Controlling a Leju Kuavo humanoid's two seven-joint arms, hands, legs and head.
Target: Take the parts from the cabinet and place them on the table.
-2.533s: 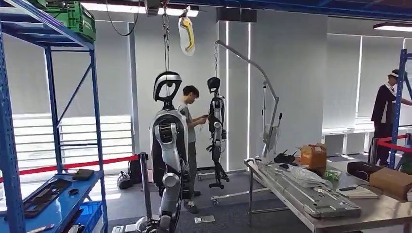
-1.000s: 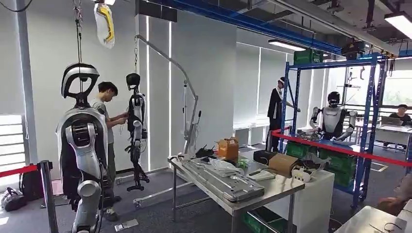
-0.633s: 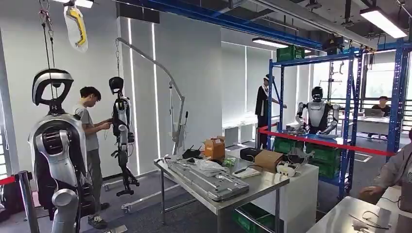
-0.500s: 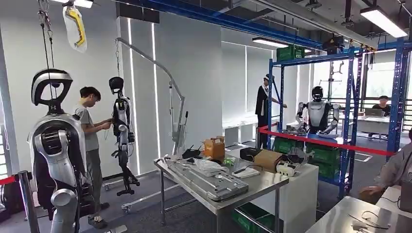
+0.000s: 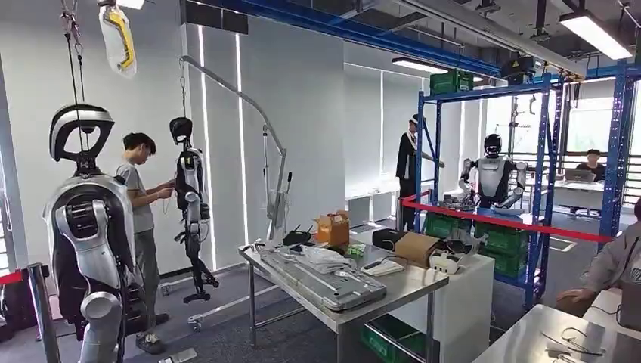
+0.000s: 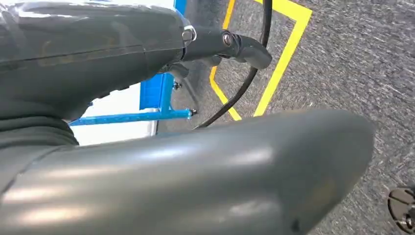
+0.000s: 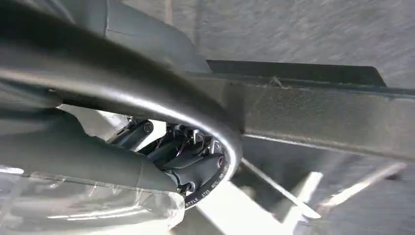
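Observation:
The left wrist view shows my left hand (image 6: 205,98) hanging over grey carpet. Its dark finger (image 6: 240,46) sticks out straight, and the thick grey thumb (image 6: 220,171) lies apart from it. Floor shows between them and nothing is held. In the right wrist view my right hand (image 7: 181,161) is a cluster of dark fingers behind a black looped cable (image 7: 215,127); I cannot tell whether they hold anything. A steel table (image 5: 419,281) stands ahead in the head view, carrying a long grey metal plate (image 5: 325,276), boxes and bags. A second table's corner (image 5: 529,344) shows at the lower right.
A hung silver robot (image 5: 87,227) is close on my left beside a post (image 5: 41,310). A person (image 5: 140,227) works on a dark hung robot (image 5: 189,197). Red tape (image 5: 514,223) fences blue racks (image 5: 540,174) and another robot (image 5: 493,174). A seated person (image 5: 616,261) is at right.
The camera has swung right: the blue shelf rack on my left left the picture and the tables and far racks came in. Over the last half second the picture barely shifts.

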